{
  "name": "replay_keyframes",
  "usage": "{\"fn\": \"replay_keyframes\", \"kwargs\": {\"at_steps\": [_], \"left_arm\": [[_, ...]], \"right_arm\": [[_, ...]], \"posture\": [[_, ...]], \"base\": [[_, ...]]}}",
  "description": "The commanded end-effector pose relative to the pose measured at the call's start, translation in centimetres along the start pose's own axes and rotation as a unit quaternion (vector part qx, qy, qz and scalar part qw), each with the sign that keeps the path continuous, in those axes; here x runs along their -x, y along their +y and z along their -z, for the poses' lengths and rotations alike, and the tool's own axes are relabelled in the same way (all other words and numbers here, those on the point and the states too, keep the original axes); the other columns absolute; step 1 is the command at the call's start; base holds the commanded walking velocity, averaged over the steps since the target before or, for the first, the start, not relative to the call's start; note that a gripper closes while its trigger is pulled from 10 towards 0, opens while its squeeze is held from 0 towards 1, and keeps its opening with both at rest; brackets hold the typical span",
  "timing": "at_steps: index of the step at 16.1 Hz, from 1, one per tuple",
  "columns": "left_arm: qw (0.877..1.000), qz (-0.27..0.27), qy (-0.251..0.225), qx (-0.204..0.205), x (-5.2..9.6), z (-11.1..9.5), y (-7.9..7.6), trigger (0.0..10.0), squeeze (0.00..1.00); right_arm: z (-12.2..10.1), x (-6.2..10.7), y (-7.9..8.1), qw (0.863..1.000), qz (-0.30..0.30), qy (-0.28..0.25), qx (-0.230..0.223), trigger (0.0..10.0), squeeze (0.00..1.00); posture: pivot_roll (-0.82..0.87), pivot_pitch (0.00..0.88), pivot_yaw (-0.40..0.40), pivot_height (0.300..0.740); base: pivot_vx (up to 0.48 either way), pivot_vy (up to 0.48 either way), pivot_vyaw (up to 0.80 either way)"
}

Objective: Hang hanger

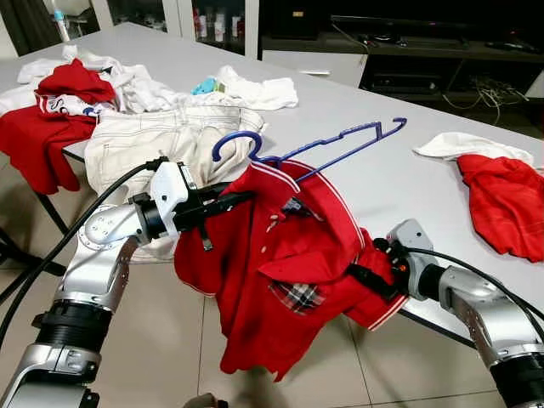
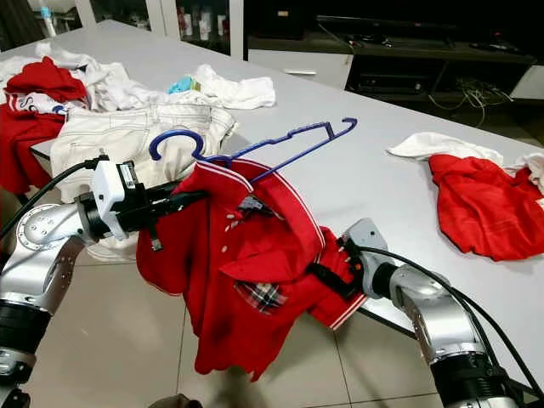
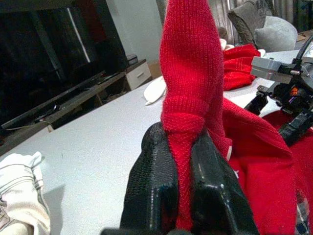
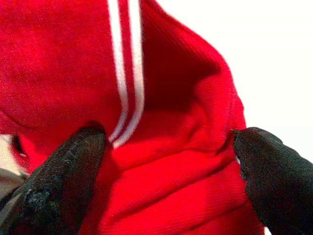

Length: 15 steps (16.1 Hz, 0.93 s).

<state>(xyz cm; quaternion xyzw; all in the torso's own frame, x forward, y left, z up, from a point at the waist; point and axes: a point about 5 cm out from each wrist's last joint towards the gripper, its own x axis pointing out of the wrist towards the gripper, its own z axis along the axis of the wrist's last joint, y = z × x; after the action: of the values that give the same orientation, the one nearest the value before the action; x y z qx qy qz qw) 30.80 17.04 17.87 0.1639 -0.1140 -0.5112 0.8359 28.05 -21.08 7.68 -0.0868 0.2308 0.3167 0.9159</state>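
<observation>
Hanger [image 1: 340, 140], blue, centre frame above the table [image 1: 374, 93] edge; one arm threaded in the red shirt [image 1: 280, 263] collar, hook and other arm free. Left gripper [image 1: 242, 197] clenched on a shirt fold at the shoulder, likely carrying its weight. Right gripper [image 1: 374, 285] at the lower-right sleeve, fingers [image 4: 63, 176] spread with cloth between, not pinching; probably spreading the opening. Open tabletop behind; white pants [image 1: 161, 140] crowd upper left, floor below free.
</observation>
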Motion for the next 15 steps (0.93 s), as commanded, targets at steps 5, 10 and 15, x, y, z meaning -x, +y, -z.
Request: {"fn": "replay_keyframes", "kwargs": {"at_steps": [5,10,15], "left_arm": [[1.000,0.002,-0.012,-0.026,-0.5,-1.0,0.6,10.0,0.00],[1.000,0.000,-0.009,-0.028,-0.3,-1.0,0.6,10.0,0.00],[0.999,-0.002,-0.011,-0.030,-0.4,-1.1,0.7,10.0,0.00]], "right_arm": [[0.2,0.1,-0.7,1.000,0.017,0.013,0.009,8.7,0.00],[1.8,-0.3,-0.2,0.998,-0.001,0.064,-0.019,0.0,0.00],[1.3,0.1,-1.1,0.997,0.020,0.070,-0.029,0.0,0.00]], "posture": [[-0.05,0.000,-0.031,0.740],[-0.04,0.000,-0.030,0.740],[-0.04,0.000,-0.030,0.740]], "base": [[0.000,0.000,0.00],[0.000,0.000,0.00],[0.000,0.000,0.00]]}}
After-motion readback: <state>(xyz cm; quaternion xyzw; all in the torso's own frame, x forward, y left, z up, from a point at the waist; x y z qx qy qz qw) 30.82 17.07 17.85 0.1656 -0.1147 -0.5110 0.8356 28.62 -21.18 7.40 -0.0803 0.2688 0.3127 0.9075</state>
